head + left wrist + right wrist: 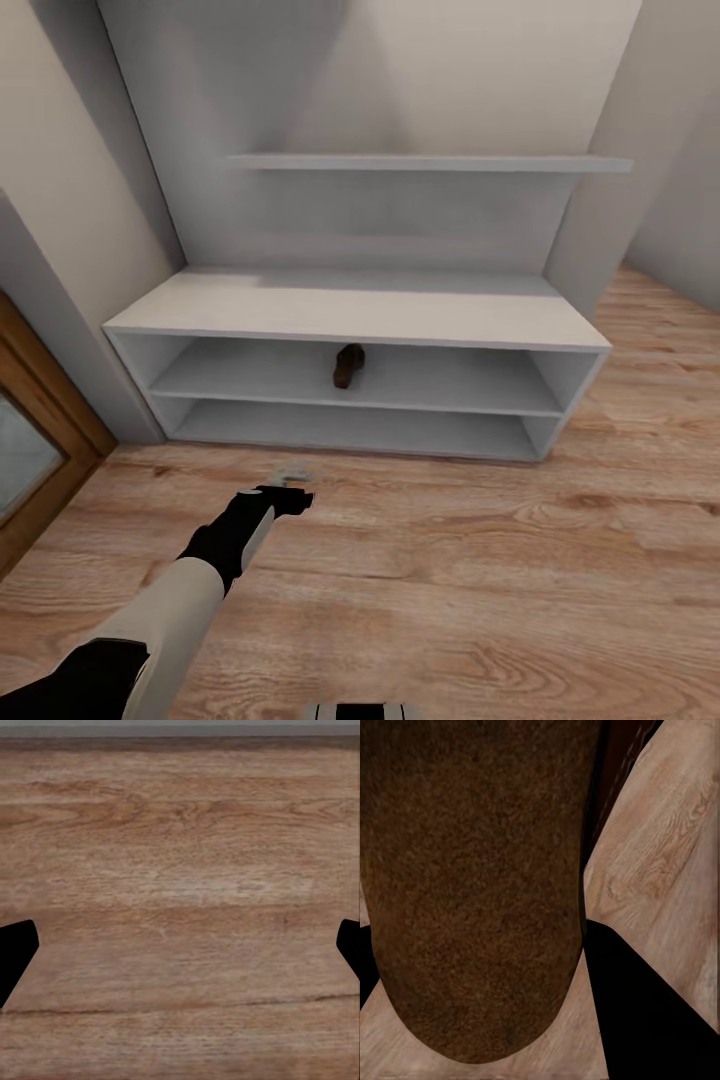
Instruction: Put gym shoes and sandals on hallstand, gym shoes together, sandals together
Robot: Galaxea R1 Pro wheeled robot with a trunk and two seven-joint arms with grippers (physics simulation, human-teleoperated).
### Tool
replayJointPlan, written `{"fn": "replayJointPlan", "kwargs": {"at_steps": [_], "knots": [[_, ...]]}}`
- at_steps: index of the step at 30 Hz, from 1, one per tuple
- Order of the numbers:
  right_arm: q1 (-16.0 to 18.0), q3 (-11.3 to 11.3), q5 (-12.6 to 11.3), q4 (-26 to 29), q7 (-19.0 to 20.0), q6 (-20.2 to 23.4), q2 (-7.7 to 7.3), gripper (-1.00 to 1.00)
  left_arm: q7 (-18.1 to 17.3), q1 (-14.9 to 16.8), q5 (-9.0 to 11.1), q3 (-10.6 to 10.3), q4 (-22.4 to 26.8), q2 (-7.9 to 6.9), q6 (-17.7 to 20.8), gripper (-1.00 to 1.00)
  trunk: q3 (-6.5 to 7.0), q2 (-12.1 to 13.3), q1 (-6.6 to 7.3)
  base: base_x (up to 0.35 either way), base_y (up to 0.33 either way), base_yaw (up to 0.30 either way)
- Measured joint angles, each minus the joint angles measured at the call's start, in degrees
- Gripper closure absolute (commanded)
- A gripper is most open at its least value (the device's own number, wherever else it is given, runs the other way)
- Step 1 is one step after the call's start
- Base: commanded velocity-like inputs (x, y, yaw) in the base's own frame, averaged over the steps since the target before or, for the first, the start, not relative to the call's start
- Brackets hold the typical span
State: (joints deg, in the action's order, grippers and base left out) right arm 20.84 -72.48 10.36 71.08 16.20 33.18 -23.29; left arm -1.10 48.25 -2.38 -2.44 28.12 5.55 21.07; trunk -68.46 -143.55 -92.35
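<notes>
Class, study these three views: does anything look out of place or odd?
One sandal sits alone on the hallstand middle shelf, with no partner beside it. The right wrist view shows a brown sandal right against the camera, above the floor. Nothing looks spilled or damaged.

Light grey hallstand [360,315], dark reddish-brown sandal [348,365], warm brown wood-grain floor [480,580]

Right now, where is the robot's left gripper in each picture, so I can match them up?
Head view: left gripper lower left of centre, above the corridor floor, in front of the hallstand.
Left wrist view: its fingertips at both side edges, wide apart, floor between.
Right wrist view: a brown sandal close up, over floor.
Shared landmark: the wood planks.
</notes>
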Motion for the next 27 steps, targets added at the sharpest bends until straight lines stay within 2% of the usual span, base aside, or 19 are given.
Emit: {"fn": "replayJointPlan", "kwargs": {"at_steps": [27], "knots": [[0.0,0.1,0.0,0.0,0.0,0.0,0.0,1.0,0.0,0.0,0.0,0.1,0.0,0.0,0.0,-1.0,0.0,0.0,0.02,-0.012,0.328,0.0]]}}
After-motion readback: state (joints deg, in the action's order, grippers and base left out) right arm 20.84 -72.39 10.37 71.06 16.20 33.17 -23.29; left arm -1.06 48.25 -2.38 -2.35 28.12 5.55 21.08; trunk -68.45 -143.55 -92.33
